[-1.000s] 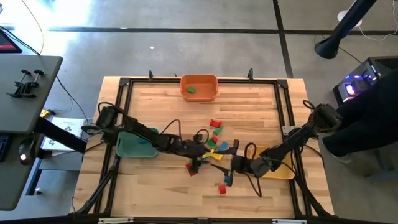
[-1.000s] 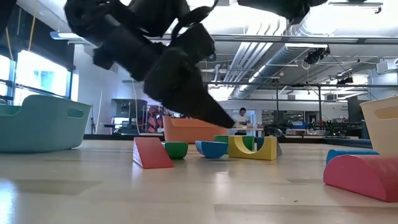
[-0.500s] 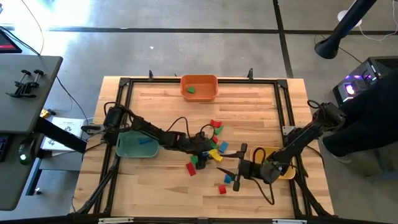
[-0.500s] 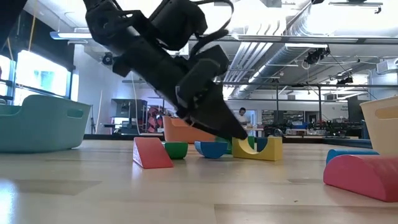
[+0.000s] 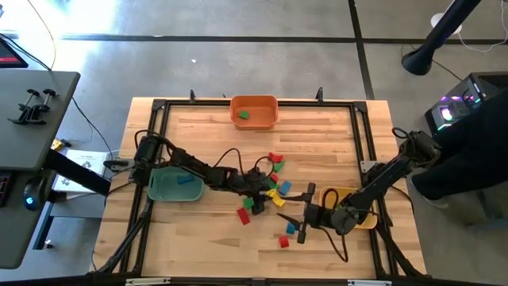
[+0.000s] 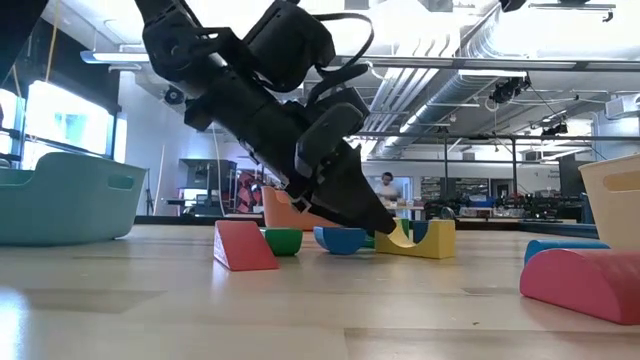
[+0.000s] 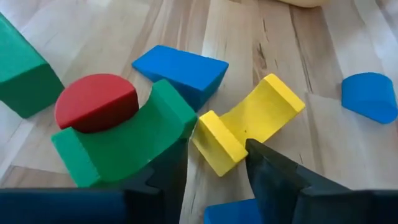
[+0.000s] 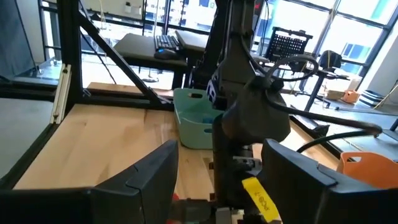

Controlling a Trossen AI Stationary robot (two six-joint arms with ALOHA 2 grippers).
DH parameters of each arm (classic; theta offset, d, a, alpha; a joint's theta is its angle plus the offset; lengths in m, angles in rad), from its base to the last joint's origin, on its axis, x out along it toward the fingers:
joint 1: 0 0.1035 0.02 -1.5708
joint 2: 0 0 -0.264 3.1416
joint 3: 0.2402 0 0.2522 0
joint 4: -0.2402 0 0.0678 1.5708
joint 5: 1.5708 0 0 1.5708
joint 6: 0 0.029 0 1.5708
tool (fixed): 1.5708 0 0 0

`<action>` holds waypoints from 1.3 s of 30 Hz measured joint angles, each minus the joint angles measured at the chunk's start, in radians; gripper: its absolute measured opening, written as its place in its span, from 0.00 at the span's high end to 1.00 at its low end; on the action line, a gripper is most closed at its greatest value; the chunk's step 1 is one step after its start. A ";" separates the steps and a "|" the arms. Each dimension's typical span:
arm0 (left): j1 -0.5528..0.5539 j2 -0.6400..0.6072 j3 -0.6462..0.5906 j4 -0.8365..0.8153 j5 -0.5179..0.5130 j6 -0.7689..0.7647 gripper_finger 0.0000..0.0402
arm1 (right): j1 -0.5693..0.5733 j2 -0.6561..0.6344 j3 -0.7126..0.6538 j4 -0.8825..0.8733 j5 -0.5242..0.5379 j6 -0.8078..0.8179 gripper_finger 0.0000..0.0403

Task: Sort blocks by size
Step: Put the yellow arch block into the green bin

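Several small blocks lie in a loose cluster (image 5: 270, 179) at mid-table. In the left wrist view a yellow arch block (image 7: 249, 121) lies flat beside a green arch (image 7: 124, 140) that cradles a red half-disc (image 7: 96, 109), with a blue wedge (image 7: 183, 68) behind them. My left gripper (image 7: 216, 149) is open and low over the table (image 5: 266, 191). Its fingers stand astride the yellow arch's near leg (image 7: 214, 140). My right gripper (image 5: 295, 208) is open and empty, near a blue block (image 5: 290, 229) and a red block (image 5: 283, 241). My left gripper comes slanting down from the table's left, one finger (image 7: 171, 168) between the green arch and the yellow arch's near leg, the other finger (image 7: 267, 168) in the arch's hollow. I cannot tell whether either finger touches the yellow arch, which lies flat on the table.
An orange bin (image 5: 254, 111) with one green block stands at the far edge. A teal bin (image 5: 175, 184) is at the left under my left arm, and a yellow bin (image 5: 353, 208) is at the right under my right arm. A red wedge (image 6: 243, 245) and a red half-cylinder (image 6: 585, 285) lie nearer the front.
My left gripper has moved toward the table's far edge and down onto the yellow arch, away from the red wedge. My right gripper has drawn back a little toward the table's right and near edges.
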 joint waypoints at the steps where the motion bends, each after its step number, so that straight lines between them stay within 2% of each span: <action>1: 0.002 0.000 0.000 0.001 0.000 -0.003 0.64 | 0.000 0.000 0.000 -0.009 0.000 0.007 0.45; 18: 0.030 0.015 0.009 0.087 -0.014 0.013 0.70 | 0.000 0.000 0.000 -0.061 -0.004 0.061 0.45; 22: 0.030 0.070 0.056 0.053 -0.011 0.023 0.70 | 0.000 0.000 0.000 -0.072 -0.004 0.073 0.45; 30: 0.036 0.083 0.093 0.004 0.026 0.018 0.71 | 0.001 0.000 0.000 -0.086 -0.014 0.097 0.45; 34: 0.036 0.082 0.093 0.002 0.032 0.038 0.75 | 0.001 0.000 0.000 -0.091 -0.024 0.106 0.45; 39: 0.035 0.055 0.090 -0.034 0.037 0.083 0.86 | 0.000 0.000 0.000 -0.092 -0.024 0.105 0.45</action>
